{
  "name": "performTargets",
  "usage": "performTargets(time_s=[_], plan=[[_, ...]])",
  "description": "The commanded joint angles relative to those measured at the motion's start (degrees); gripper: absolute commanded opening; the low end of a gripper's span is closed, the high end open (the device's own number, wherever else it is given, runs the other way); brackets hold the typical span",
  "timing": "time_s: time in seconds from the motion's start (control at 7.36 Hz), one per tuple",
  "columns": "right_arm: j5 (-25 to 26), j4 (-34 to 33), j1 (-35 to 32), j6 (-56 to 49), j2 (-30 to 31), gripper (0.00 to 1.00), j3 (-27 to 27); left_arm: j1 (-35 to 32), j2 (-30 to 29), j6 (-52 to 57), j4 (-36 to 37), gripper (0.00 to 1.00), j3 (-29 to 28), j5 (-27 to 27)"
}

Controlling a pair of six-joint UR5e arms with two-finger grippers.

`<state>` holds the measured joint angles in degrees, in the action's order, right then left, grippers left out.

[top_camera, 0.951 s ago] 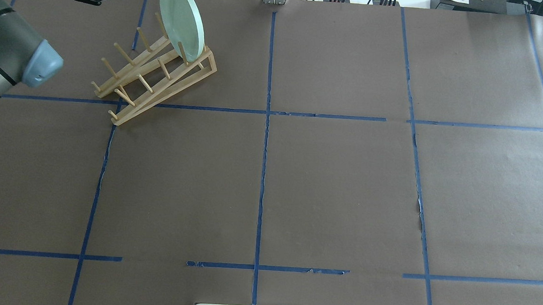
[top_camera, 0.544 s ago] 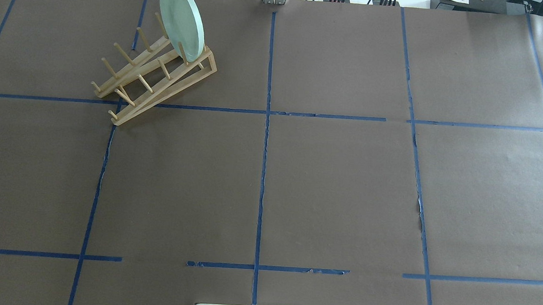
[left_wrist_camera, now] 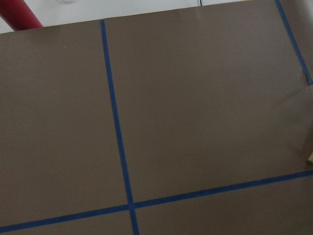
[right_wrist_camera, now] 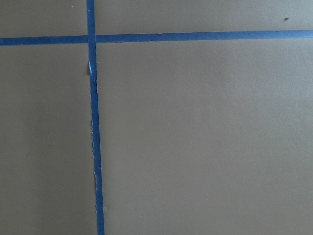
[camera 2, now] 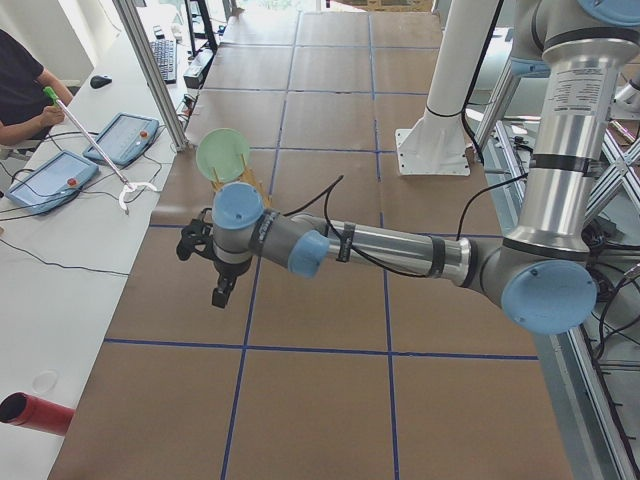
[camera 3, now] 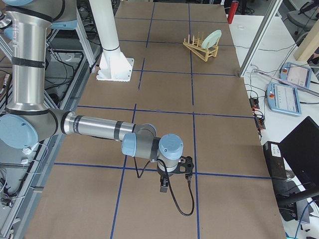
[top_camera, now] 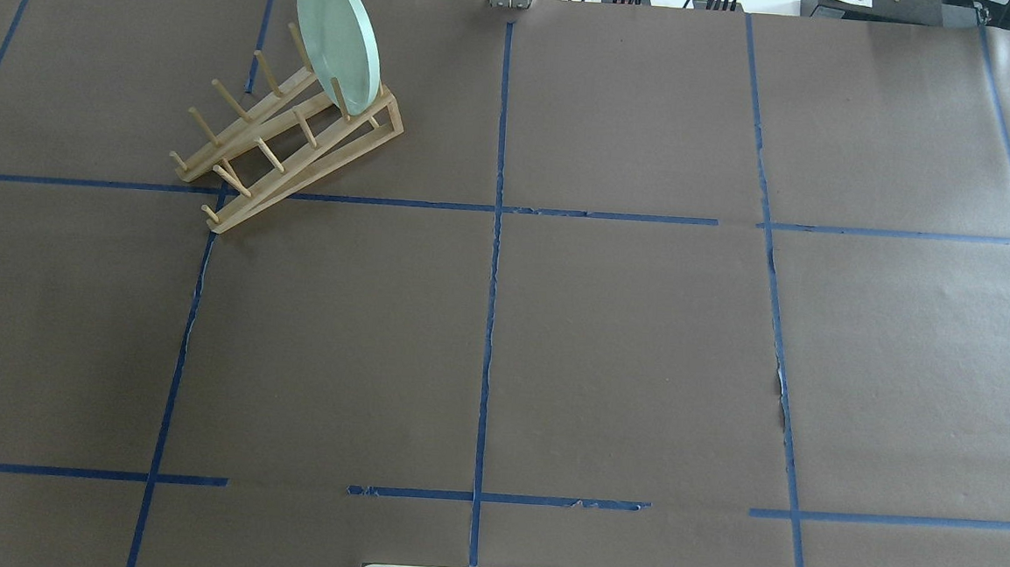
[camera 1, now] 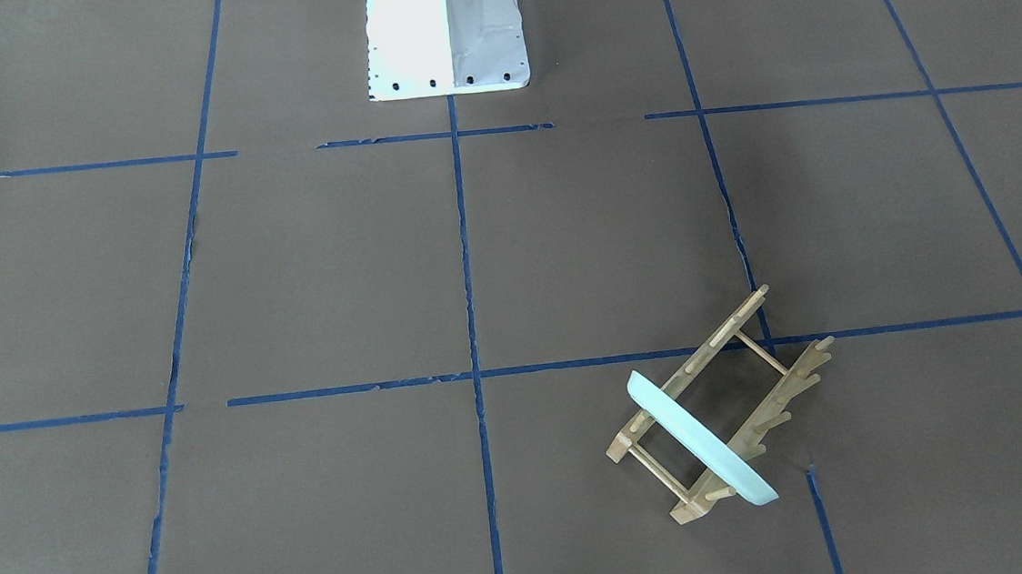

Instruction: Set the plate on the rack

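Note:
The pale mint-green plate (top_camera: 338, 37) stands on edge between the pegs at the far end of the light-wood rack (top_camera: 286, 143), at the table's far left. Plate (camera 1: 701, 441) and rack (camera 1: 755, 368) also show in the front-facing view, and small in the exterior right view (camera 3: 213, 37). In the exterior left view the plate (camera 2: 222, 155) stands behind my left arm. My left gripper (camera 2: 220, 292) hangs over the table away from the rack; it is open. My right gripper (camera 3: 163, 188) hangs over the far end of the table; it is open too.
Blue tape lines cross the brown table paper. The white robot base (camera 1: 445, 27) sits at the table's near middle. A red cylinder (camera 2: 40, 413) lies beside the table. An operator (camera 2: 25, 90) sits at a side desk with tablets (camera 2: 125, 135).
My left arm and gripper have drawn back out of the overhead view toward the left. The plate and rack have not moved.

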<state>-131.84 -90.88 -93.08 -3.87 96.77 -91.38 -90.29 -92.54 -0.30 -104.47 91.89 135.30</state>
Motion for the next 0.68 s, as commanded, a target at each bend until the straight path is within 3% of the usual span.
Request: performTargets(time_s=[0.0,0.54], plan=[[0.0,0.0,0.0,0.0,0.0,1.0,0.1,-1.3,4.2,6.3,6.4,1.0,-0.1,0.1],[0.0,0.0,0.0,0.0,0.0,1.0,0.0,-1.5,4.7,6.4,8.0,1.0,0.9,0.0]])
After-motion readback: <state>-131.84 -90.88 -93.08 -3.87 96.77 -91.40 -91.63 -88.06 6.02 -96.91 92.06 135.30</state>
